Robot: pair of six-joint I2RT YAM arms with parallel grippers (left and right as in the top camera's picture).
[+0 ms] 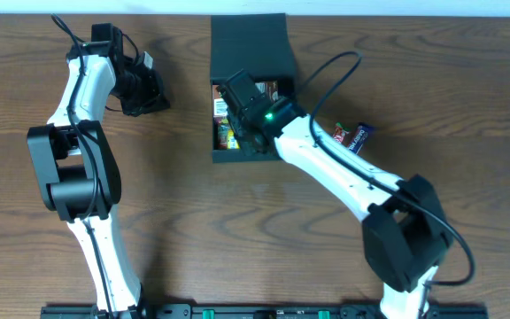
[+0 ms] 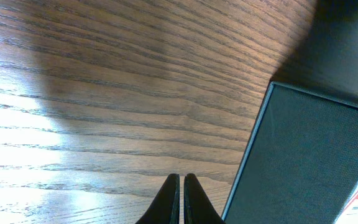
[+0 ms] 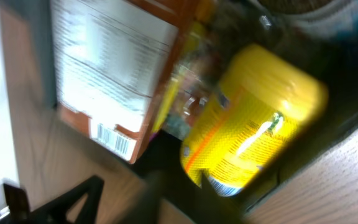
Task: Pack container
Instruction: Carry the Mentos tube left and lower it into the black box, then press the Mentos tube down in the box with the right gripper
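The container (image 1: 237,158) lies open directly beneath the right claw (image 1: 240,105), which hangs over a yellow bottle (image 3: 253,118), likely packing, its spread lost to blur; the left claw (image 2: 180,182), pinched shut and empty, sits aside over the bench (image 2: 104,93), leaving room.

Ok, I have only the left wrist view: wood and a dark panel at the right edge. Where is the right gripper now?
Observer: The right gripper is over the open container, close to its contents.
Operator: What is lying inside it?
Observer: A yellow bottle and a brown packet with a barcode; that picture is blurred.
Operator: Is any packet outside?
Observer: One red and one dark blue packet on the table, just right of the container in the overhead view.
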